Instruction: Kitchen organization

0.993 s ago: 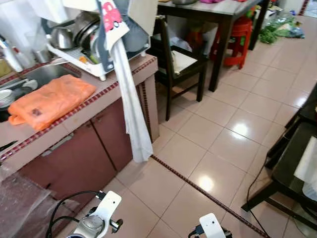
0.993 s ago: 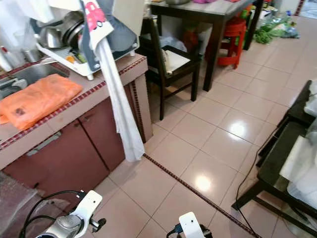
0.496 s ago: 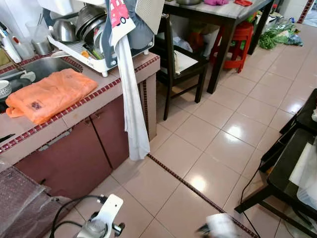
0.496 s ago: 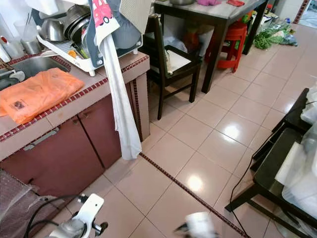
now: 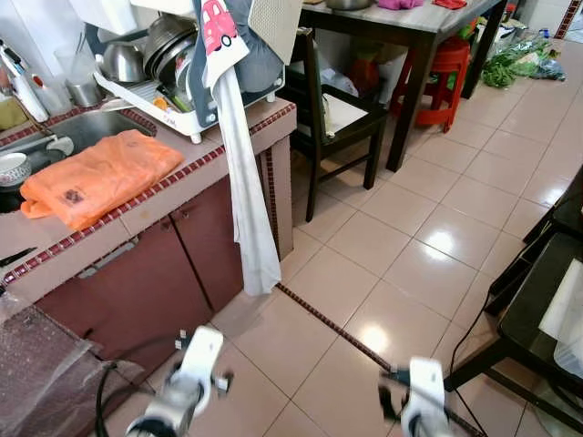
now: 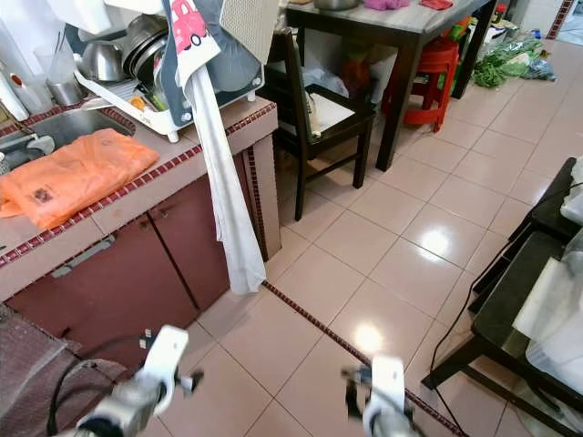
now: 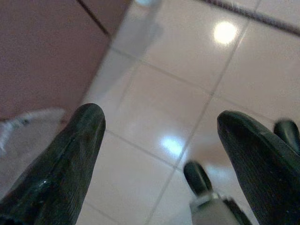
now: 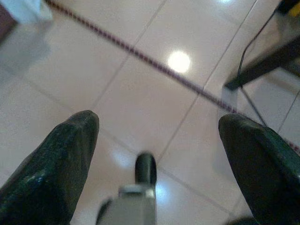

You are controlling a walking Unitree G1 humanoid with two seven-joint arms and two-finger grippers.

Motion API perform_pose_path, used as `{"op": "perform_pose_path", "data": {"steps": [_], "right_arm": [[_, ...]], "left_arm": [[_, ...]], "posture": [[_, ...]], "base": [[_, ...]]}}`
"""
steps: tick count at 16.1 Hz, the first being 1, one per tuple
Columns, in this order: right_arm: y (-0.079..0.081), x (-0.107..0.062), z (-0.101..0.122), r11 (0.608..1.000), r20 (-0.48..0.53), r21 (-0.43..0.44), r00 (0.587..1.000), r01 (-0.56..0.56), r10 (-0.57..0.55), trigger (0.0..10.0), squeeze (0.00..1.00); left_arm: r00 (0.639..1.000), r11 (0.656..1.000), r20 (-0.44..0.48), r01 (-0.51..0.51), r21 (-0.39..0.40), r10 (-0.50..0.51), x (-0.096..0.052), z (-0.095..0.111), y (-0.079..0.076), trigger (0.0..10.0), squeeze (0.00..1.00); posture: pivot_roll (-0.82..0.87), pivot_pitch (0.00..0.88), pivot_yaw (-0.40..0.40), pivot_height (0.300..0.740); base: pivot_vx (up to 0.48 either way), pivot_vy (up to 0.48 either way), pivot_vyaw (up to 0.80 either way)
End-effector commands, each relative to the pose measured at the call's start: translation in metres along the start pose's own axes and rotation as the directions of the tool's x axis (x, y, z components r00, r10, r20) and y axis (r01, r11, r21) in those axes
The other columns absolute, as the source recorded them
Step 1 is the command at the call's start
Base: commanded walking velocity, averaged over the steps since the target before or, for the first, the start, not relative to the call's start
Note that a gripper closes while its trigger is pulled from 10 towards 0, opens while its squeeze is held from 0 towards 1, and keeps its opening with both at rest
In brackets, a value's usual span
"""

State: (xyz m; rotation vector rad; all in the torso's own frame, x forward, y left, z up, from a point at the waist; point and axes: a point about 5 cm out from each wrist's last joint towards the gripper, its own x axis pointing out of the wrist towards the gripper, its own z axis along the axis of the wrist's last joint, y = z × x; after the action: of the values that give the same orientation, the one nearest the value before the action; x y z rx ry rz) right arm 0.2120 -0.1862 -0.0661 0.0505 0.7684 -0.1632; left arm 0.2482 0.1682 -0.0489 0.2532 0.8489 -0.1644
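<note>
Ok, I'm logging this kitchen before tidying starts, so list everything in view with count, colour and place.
Plastic bag: one, orange, flat on the counter beside the sink.
Dish rack: one, white, at the counter's end, holding metal pots.
Cloth: one, white, hanging from the rack to near the floor.
Cabinet: one, dark red doors, under the counter.
Chair: one, dark wood, tucked at the table.
Table: one, dark legs, behind the chair.
Stool: one, red, under the table.
Low shelf: one, black, on the robot's right.
Left gripper: open, above the floor tiles.
Right gripper: open, above the floor tiles.
</note>
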Motion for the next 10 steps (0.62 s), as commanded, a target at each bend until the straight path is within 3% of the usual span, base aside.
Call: {"op": "perform_pose_path", "data": {"steps": [1,3,5,7,10], "right_arm": [[-0.001,0.002,0.008,1.000,0.035,0.027,0.999,0.013,-0.014,10.0,0.00],[-0.007,0.007,0.039,0.996,0.126,0.087,0.991,0.029,-0.040,10.0,0.00],[-0.009,0.009,0.050,0.996,0.148,0.084,0.988,0.029,-0.041,10.0,0.00],[-0.011,0.009,0.048,0.997,0.139,0.070,0.989,0.036,-0.046,10.0,0.00],[-0.011,0.007,0.028,1.000,0.066,0.006,0.998,0.010,-0.010,10.0,0.00]], "left_arm": [[1.000,1.000,0.016,-0.012,-0.006,0.012,0.000,0.004,0.001,10.0,0.00],[0.997,0.999,0.083,-0.006,-0.048,0.010,0.003,0.032,-0.002,10.0,0.00],[0.998,1.000,0.064,-0.019,-0.011,0.020,0.004,0.035,-0.003,10.0,0.00],[0.999,0.999,-0.034,-0.019,0.039,0.020,0.003,0.014,-0.004,10.0,0.00],[0.996,0.998,-0.092,-0.003,0.055,0.008,0.000,-0.009,-0.008,10.0,0.00]], "posture": [[-0.13,0.020,0.079,0.740],[-0.15,0.000,0.086,0.740],[-0.15,0.000,0.085,0.740],[-0.15,0.000,0.080,0.740],[-0.14,0.000,0.059,0.740]], "base": [[0.000,0.000,0.00],[0.000,0.000,0.00],[0.000,0.000,0.00],[0.000,0.000,0.00],[0.000,0.000,0.00]]}}
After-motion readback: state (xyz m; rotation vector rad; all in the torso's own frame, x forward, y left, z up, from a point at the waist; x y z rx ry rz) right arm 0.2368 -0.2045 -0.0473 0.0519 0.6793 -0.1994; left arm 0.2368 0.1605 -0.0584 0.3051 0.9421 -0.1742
